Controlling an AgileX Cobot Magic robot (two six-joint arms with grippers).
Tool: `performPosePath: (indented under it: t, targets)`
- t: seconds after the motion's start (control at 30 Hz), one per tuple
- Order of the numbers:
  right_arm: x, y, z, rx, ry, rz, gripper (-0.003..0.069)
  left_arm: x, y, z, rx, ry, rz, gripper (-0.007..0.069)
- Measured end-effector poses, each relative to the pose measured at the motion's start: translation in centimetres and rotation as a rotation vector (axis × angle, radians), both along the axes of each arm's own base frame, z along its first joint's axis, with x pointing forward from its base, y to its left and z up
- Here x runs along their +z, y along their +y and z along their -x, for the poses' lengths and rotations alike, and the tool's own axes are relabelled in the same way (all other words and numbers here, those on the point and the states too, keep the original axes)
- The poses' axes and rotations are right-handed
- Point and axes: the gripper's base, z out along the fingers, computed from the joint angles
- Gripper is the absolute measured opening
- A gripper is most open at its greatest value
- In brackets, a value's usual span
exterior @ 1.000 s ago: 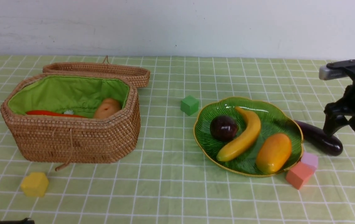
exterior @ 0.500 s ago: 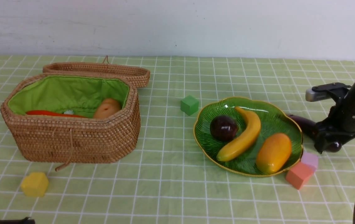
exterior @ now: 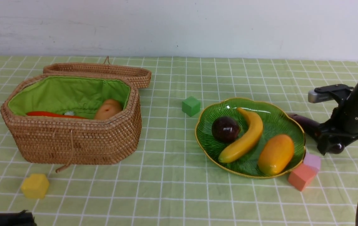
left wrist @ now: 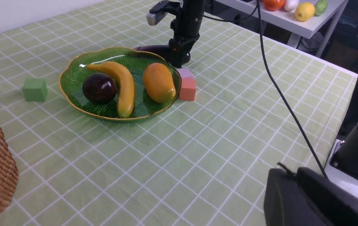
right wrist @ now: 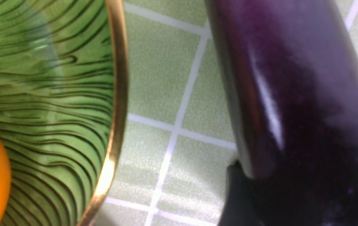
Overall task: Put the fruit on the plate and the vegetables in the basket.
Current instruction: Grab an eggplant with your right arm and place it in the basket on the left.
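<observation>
1. Three toy fruits lie on the green leaf-shaped plate (exterior: 205,142): a banana (exterior: 244,138), a mango (exterior: 276,154) and a dark mangosteen (exterior: 225,129).
2. Two vegetables show inside the wicker basket (exterior: 72,142): a potato (exterior: 108,109) against the green lining and a carrot (exterior: 51,115), of which only a red-orange strip clears the wall.
3. One eggplant (exterior: 304,123) lies on the checked tablecloth (exterior: 166,188) just beside the plate's right rim, not in the basket.
4. Four blocks sit on the cloth: green (exterior: 191,106), yellow (exterior: 35,185), salmon (exterior: 301,176) and lilac (exterior: 312,161), the last two against the plate's near right edge.
5. One basket lid (exterior: 103,71) lies back behind the basket.
6. The right gripper (exterior: 329,145) is down over the eggplant's thick end with its jaws on either side of it, clasping it; most of that end is hidden by the jaws.
7. The left gripper (left wrist: 310,201) shows only as a dark shape at the frame edge, clenched and holding nothing.
</observation>
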Motion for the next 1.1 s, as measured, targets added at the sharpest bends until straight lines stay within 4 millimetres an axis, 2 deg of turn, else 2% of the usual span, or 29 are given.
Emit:
performPosePath:
  t: [0.07,0.23,0.57,0.63,0.67,0.7,0.73,0.77,0.8,0.83,0.87,0.9,1.0,1.03,1.07,1.1]
  targets:
    - [0.2,0.0,0.1,-0.018,0.007,-0.005,0.0422,0.0,0.1,-0.1,0.014,0.005,0.001,0.0039]
    - [2.9,0.0,0.9,-0.057,-0.003,0.003,0.0422,-0.1,0.5,-0.6,0.093,0.016,0.002,0.0039]
    - [10.9,0.5,4.3,-0.196,-0.058,-0.029,0.0422,0.1,0.7,-0.9,0.132,-0.004,0.008,0.0038]
    - [13.9,1.6,5.6,-0.206,-0.11,-0.06,0.0422,0.1,0.8,-1.0,0.144,-0.019,0.005,0.0038]
    - [15.7,2.8,6.5,-0.188,-0.154,-0.084,0.0422,0.2,0.9,-1.1,0.154,-0.029,0.004,0.0038]
    - [16.0,3.2,6.6,-0.178,-0.161,-0.089,0.0422,0.2,0.9,-1.1,0.157,-0.029,0.006,0.0038]
    - [18.5,5.7,7.9,-0.126,-0.23,-0.13,0.0422,0.3,1.1,-1.3,0.187,-0.042,0.008,0.0038]
    - [19.8,7.5,8.7,-0.082,-0.271,-0.159,0.0422,0.4,1.2,-1.5,0.211,-0.047,0.013,0.0038]
    - [20.0,7.9,8.8,-0.072,-0.28,-0.161,0.0422,0.4,1.2,-1.5,0.213,-0.041,0.019,0.0038]
    - [21.5,11.0,9.9,0.008,-0.344,-0.212,0.0422,0.5,1.5,-1.8,0.267,-0.051,0.033,0.0038]
    - [21.9,11.8,10.1,0.03,-0.359,-0.221,0.0422,0.5,1.6,-1.9,0.273,-0.053,0.035,0.0038]
    - [22.7,14.6,10.9,0.105,-0.401,-0.259,0.0422,0.7,2.0,-2.2,0.328,-0.071,0.039,0.0038]
    - [23.7,20.1,12.1,0.246,-0.467,-0.329,0.0422,1.0,2.6,-2.7,0.426,-0.072,0.081,0.0038]
    - [23.9,21.2,12.4,0.275,-0.477,-0.343,0.0422,1.0,2.7,-2.8,0.447,-0.072,0.092,0.0038]
    - [23.9,23.8,12.6,0.332,-0.508,-0.375,0.0422,1.1,3.1,-3.0,0.497,-0.069,0.119,0.0038]
    - [24.0,25.6,12.7,0.37,-0.529,-0.394,0.0422,1.2,3.2,-3.1,0.519,-0.07,0.131,0.0038]
